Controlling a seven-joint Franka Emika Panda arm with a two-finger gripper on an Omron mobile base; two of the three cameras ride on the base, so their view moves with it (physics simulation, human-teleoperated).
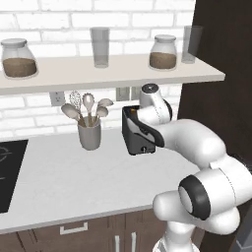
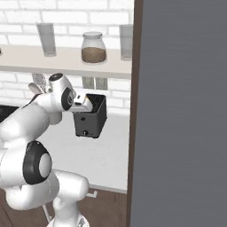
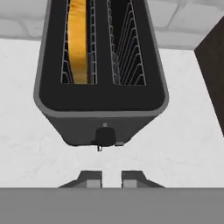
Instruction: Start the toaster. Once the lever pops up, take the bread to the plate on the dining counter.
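Room: you're looking at a white brick wall [image 1: 29,19] across the top of the left base view, with a pale shelf [image 1: 113,71] below it.
Shelf: you'll find two jars [image 1: 18,58] of brown contents and two grey tumblers [image 1: 100,47] along it.
Table: the light grey top [image 1: 69,177] fills the lower left of that frame, with a black hob [image 1: 7,172] at its left edge.
Utensil cup: left of centre, a grey cup [image 1: 90,133] of spoons and a whisk stands near the toaster, apart from it.
Toaster: at frame centre, the dark grey toaster [image 1: 138,133] sits on the table near the wall.
Bread: in the hand view, the bread [image 3: 78,39] stands on edge in the left slot, upper left of frame; the right slot holds bare wire.
Claw: at the bottom centre of the hand view, the claw [image 3: 111,179] sits just below the toaster's small knob [image 3: 105,136]; its tips stand close together with a narrow gap, nothing between them.
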